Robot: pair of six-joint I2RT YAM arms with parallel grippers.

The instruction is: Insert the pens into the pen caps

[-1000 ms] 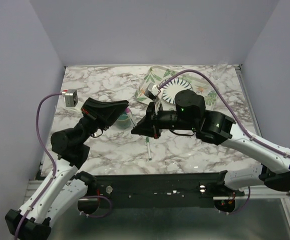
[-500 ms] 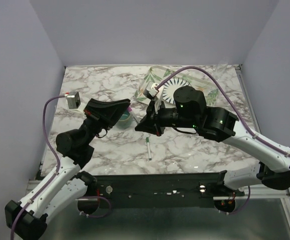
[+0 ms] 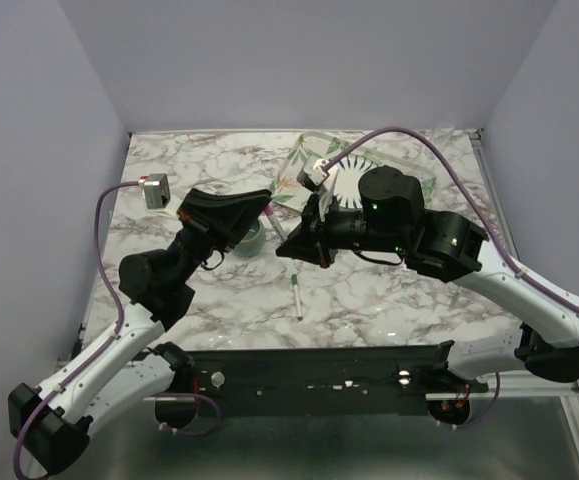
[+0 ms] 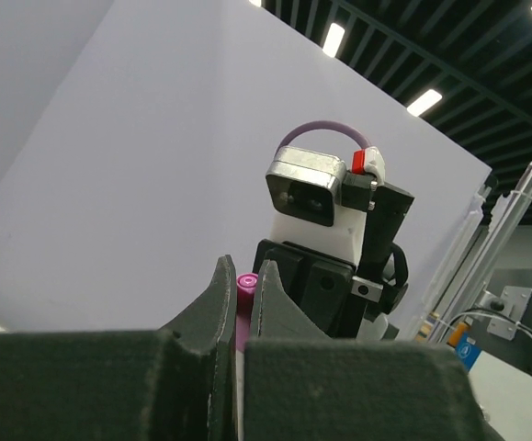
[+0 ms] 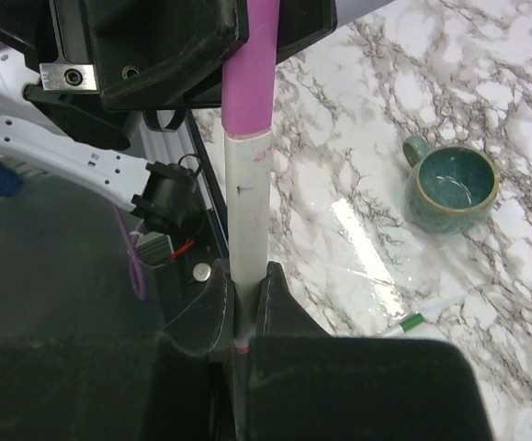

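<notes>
Both arms are up off the counter (image 5: 523,110), meeting in the air just above and to the right of the green cup (image 5: 451,188). The left tool (image 4: 244,292) has its two fingers pressed in on the pink cap (image 5: 258,64), whose rounded end pokes out between them. The right tool (image 5: 245,294) is pinching a pale pen (image 5: 247,211) low on its barrel, so that the pen stands up out of the fingers and runs straight toward the cap.

From the right wrist's view, pen and cap lie on one line and the pen's upper end meets the cap's mouth with no gap. I'd say the insertion of this first pen is under way or nearly done. How deep the pen sits inside I cannot tell, since the cap hides it.

A second pen (image 3: 297,298) lies flat on the counter on the near side of the cup, toward the arm bases, with a green end. Whether that green piece is a cap fully pushed on I cannot make out.

The next move, as I judge it, calls for a short, straight push along the shared line of pen and cap until the cap seats. A sideways nudge could bend or pop the slim pen out of the pinch. After that, one tool should let go.
</notes>
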